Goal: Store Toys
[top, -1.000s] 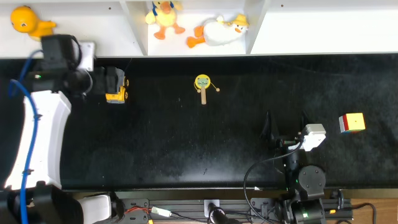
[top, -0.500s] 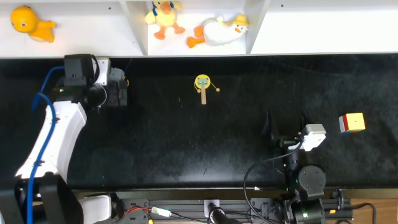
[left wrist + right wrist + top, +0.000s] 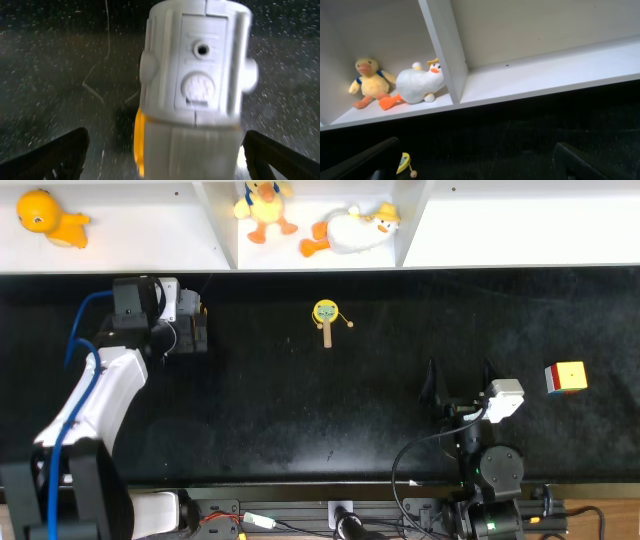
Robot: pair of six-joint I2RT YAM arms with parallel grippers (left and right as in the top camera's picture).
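A grey and yellow toy vehicle (image 3: 195,85) stands on the black mat between the wide-apart fingers of my left gripper (image 3: 165,150), which is open and touches neither side. From above, that gripper (image 3: 190,330) covers the toy at the mat's far left, with a sliver of yellow (image 3: 203,310) showing. My right gripper (image 3: 458,385) rests open at the near right, holding nothing; its wrist view (image 3: 476,150) faces the shelf. A yellow rattle drum (image 3: 326,313) lies mid-mat and a coloured cube (image 3: 566,377) at the right.
A white shelf (image 3: 420,225) runs along the back. Its middle bay holds a yellow duck plush (image 3: 264,205) and a white goose plush (image 3: 352,230); a yellow rubber duck (image 3: 48,215) sits in the left bay. The right bay (image 3: 560,65) is bare.
My left arm came down over the toy vehicle, which was in plain sight a second ago and is now covered. The right arm stayed still.
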